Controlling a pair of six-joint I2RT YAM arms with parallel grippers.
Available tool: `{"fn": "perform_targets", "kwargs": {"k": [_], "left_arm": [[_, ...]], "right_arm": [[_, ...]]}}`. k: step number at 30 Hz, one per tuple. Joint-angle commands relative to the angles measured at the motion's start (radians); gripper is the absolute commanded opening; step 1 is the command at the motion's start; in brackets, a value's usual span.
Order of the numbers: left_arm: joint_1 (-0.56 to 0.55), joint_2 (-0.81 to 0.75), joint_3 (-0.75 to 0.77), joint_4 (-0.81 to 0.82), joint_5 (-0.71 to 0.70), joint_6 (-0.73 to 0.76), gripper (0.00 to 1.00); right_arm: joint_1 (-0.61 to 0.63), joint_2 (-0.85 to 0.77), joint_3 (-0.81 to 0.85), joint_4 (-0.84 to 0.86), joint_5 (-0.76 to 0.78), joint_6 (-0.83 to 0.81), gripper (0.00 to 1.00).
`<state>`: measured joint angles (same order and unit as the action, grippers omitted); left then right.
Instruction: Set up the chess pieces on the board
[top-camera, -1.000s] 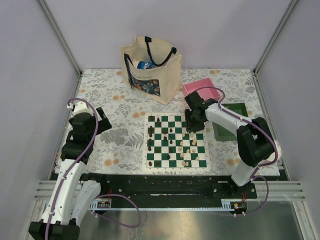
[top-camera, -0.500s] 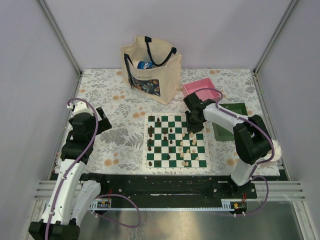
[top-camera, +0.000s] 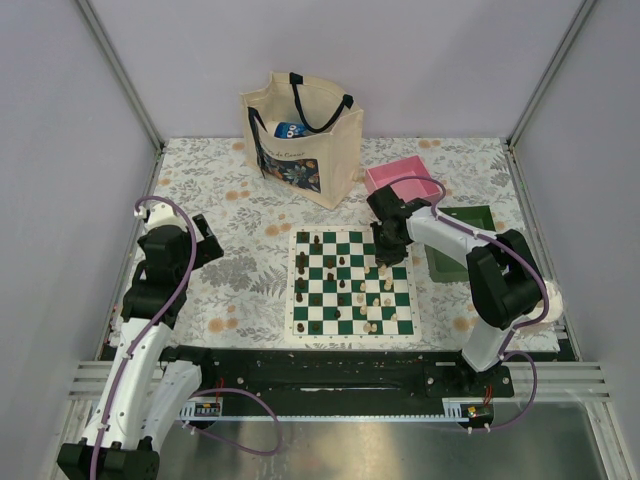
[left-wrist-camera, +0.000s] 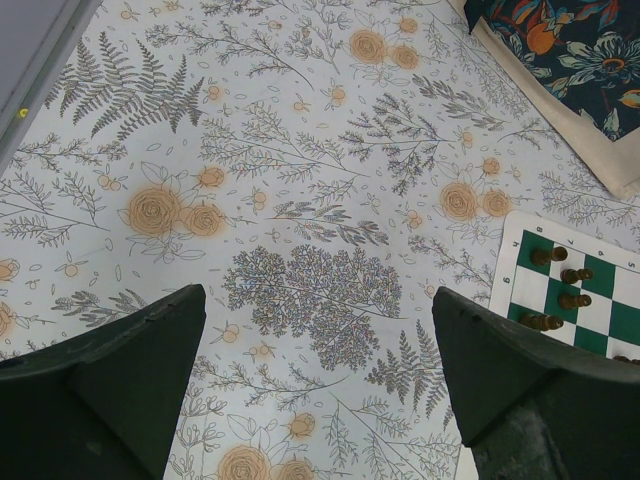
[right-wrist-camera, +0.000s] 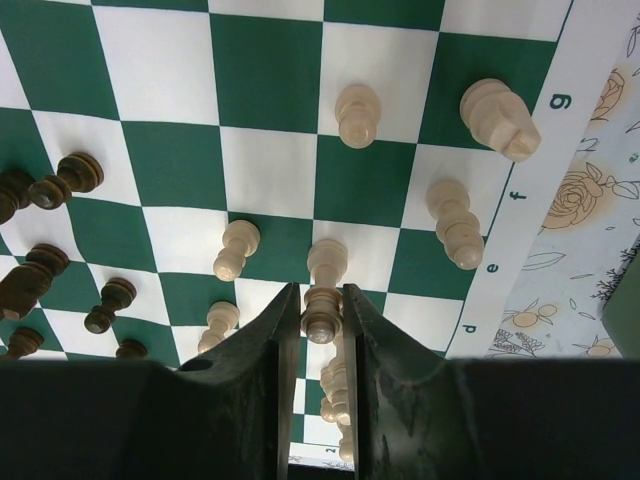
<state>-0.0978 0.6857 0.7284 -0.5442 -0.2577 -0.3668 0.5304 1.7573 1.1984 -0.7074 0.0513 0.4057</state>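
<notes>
The green-and-white board (top-camera: 352, 284) lies in the table's middle with dark pieces (top-camera: 318, 243) on its left side and cream pieces (top-camera: 386, 285) on its right. My right gripper (top-camera: 385, 253) hovers over the board's far right part. In the right wrist view the right gripper (right-wrist-camera: 320, 312) is shut on a cream piece (right-wrist-camera: 321, 318), standing on the board (right-wrist-camera: 270, 60). Other cream pieces (right-wrist-camera: 357, 114) stand on squares around it. My left gripper (top-camera: 200, 238) is off the board to the left. It is open and empty (left-wrist-camera: 318, 380) over the floral cloth, with the board's corner (left-wrist-camera: 575, 290) at right.
A cream tote bag (top-camera: 300, 135) stands at the back. A pink tray (top-camera: 405, 180) and a green tray (top-camera: 462, 240) sit right of the board. Metal frame posts run along both sides of the table.
My right gripper shifted slightly down over the board's far right part. The left arm has not moved.
</notes>
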Motion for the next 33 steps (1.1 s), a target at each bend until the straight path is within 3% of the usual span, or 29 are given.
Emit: {"fn": "perform_targets", "kwargs": {"k": [1,6,29,33], "left_arm": [[0.004,-0.006,0.016,0.03,0.014,-0.004,0.99],[0.006,-0.005,0.016,0.029,0.012,-0.004,0.99],[0.006,-0.006,0.017,0.027,0.014,-0.004,0.99],[0.007,-0.005,0.016,0.029,0.014,-0.004,0.99]], "right_arm": [[0.011,-0.019,0.015,-0.004,0.009,0.004,0.36],[0.011,-0.018,0.013,0.0,0.005,0.002,0.4],[0.011,-0.002,0.015,-0.026,-0.004,-0.002,0.39],[0.011,-0.004,0.017,-0.027,-0.001,-0.005,0.33]]}}
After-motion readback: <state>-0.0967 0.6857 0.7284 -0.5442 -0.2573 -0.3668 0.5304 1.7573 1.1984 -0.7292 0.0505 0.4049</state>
